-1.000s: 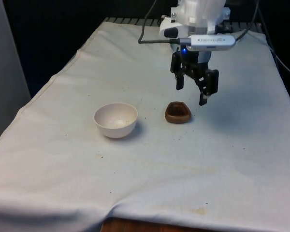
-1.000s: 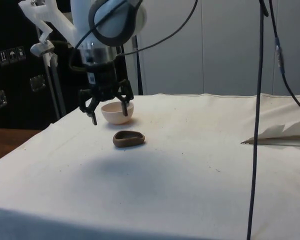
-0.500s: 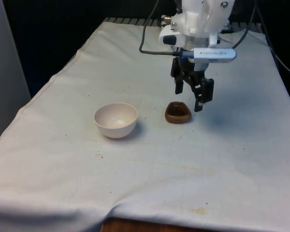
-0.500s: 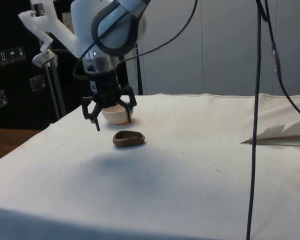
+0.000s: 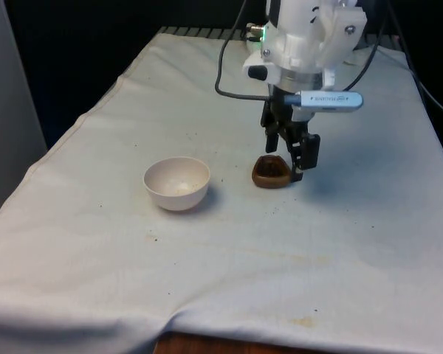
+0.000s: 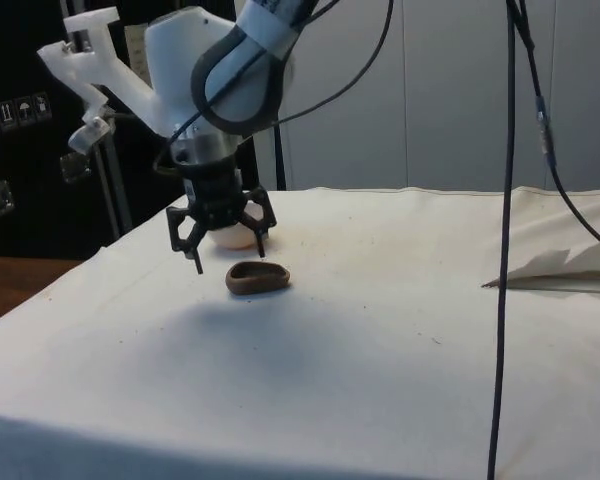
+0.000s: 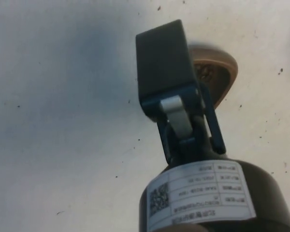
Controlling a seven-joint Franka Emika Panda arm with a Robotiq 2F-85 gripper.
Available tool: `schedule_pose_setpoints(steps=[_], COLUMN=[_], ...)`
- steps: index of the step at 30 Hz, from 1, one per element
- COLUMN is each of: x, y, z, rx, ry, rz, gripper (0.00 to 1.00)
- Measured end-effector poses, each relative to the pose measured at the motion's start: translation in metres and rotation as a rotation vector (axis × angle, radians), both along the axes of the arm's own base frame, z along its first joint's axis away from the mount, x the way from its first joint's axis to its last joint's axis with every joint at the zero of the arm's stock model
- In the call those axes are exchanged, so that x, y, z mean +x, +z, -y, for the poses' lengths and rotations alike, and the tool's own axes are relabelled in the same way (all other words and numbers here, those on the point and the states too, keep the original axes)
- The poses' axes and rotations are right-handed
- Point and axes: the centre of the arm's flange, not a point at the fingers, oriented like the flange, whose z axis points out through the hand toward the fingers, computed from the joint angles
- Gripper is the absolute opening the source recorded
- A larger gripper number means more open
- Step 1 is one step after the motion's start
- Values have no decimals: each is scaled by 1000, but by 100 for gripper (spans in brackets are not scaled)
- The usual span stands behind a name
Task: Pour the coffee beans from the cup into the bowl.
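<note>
A small brown cup stands upright on the white cloth, and dark coffee beans show inside it. An empty cream bowl sits on the cup's left in the front view, apart from it. My black gripper hangs open just above the cup, one finger behind it and the other at its right rim. From the side, the gripper is low over the cup and covers most of the bowl. One of the fingers stands next to the cup in the wrist view.
The white cloth covers the whole table, with a few dark specks scattered on it. A black cable hangs down near the side camera. A folded ridge of cloth lies at the side view's right.
The gripper has come down closer to the cup. Cup and bowl have not moved.
</note>
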Motion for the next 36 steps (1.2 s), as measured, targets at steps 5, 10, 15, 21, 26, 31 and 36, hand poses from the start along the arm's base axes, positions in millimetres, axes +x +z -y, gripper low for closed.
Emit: schedule_pose_setpoints(steps=[5,10,15,21,26,31,36], x=[6,11,14,14,15,15,16], y=[-5,-10,-15,-18,-20,-20,-20], z=[1,2,2,3,4,4,6], rx=[-18,-25,-34,-38,-40,-43,-55], ry=[-26,-43,-74,-109,-138,-153,-185], rz=[8,10,5,5,8,10,18], gripper=[100,100,100,100,100,100,100])
